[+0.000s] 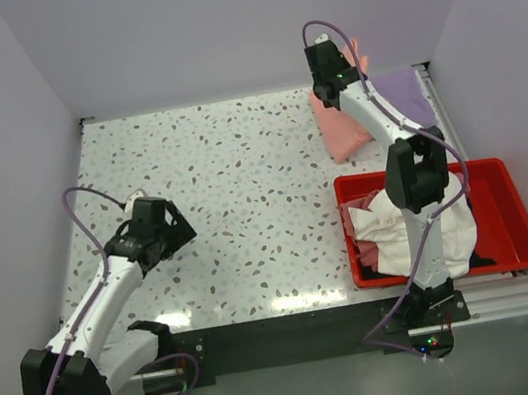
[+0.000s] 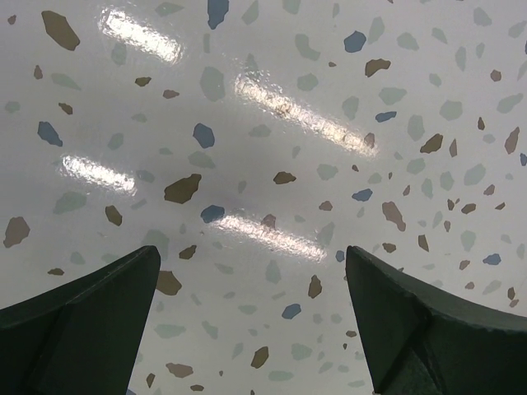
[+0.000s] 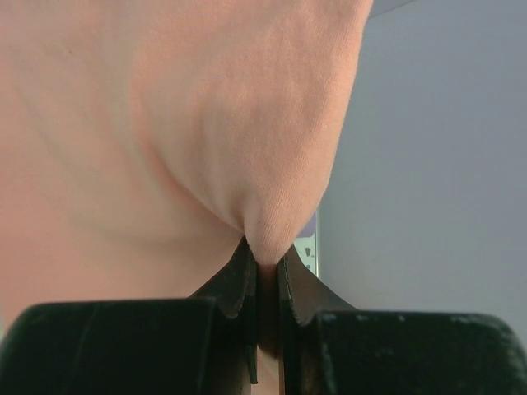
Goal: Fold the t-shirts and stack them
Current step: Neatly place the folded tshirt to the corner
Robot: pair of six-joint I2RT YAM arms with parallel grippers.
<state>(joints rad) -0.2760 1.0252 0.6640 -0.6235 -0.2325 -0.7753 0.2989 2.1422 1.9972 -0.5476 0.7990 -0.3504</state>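
Right claw point(image 3: 263, 257) pinches a fold of the salmon-pink t-shirt point(image 1: 338, 132) at one o'clock, apparently moving it onto the lavender t-shirt point(image 1: 401, 93) to build the stack. Left claw point(image 2: 251, 255) hangs wide open at eight o'clock above the surface point(image 1: 239, 171), well apart from the cloth.

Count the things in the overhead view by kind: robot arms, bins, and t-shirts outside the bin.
Robot arms: 2 (left arm, right arm)
Bins: 1 (red bin)
T-shirts outside the bin: 2 (salmon-pink t-shirt, lavender t-shirt)
Total: 5
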